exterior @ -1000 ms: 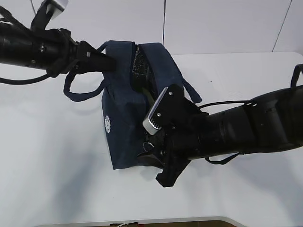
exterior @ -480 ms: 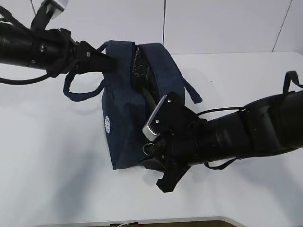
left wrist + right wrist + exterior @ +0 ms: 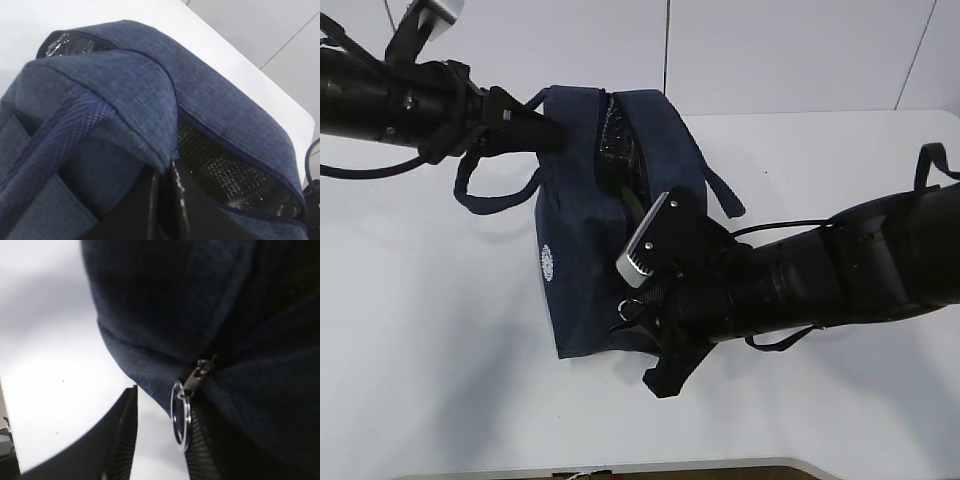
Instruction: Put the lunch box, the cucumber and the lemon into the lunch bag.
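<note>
The navy lunch bag (image 3: 582, 262) stands on the white table, its top partly unzipped and the silver lining (image 3: 226, 170) showing. My left gripper (image 3: 558, 132) is shut on the fabric rim of the bag's far end (image 3: 167, 200). At the near end my right gripper (image 3: 160, 440) is open. The zipper's metal ring pull (image 3: 181, 415) hangs between its fingers, close against the right finger (image 3: 202, 452). In the exterior view the ring pull (image 3: 632, 308) sits just ahead of my right gripper (image 3: 645, 345). The lunch box, cucumber and lemon are hidden.
The bag's loose strap handles (image 3: 485, 198) lie beside it on both sides. White table (image 3: 440, 380) spreads around the bag, with its front edge near the bottom of the exterior view. A pale wall rises behind.
My right gripper has stayed at the bag's near end and its jaws have narrowed around the ring pull. The left arm and the bag have not moved.
</note>
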Motion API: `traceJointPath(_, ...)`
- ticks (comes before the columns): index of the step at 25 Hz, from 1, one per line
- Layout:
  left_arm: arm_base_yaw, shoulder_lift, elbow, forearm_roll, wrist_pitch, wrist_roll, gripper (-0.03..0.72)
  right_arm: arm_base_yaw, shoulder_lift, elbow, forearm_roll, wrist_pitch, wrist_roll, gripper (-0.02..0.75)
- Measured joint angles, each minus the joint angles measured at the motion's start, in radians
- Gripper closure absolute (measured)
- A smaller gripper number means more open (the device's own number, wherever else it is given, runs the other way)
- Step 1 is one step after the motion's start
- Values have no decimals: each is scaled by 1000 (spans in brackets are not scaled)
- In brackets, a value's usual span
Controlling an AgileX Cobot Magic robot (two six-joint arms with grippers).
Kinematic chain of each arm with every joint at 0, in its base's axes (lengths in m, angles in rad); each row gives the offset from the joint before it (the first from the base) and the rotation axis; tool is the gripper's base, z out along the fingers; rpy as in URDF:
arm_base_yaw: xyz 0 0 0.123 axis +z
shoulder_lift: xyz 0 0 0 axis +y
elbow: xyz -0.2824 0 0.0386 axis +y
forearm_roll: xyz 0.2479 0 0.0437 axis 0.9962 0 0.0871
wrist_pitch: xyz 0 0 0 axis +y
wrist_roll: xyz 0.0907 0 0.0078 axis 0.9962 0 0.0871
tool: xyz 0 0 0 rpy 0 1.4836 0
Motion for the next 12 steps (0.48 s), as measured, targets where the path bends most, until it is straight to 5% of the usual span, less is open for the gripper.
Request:
traceJointPath(7,0,0,0,0,0,0,698,0,0,0,0,-2,0,508)
traceJointPath(12,0,0,0,0,0,0,698,0,0,0,0,-2,0,700)
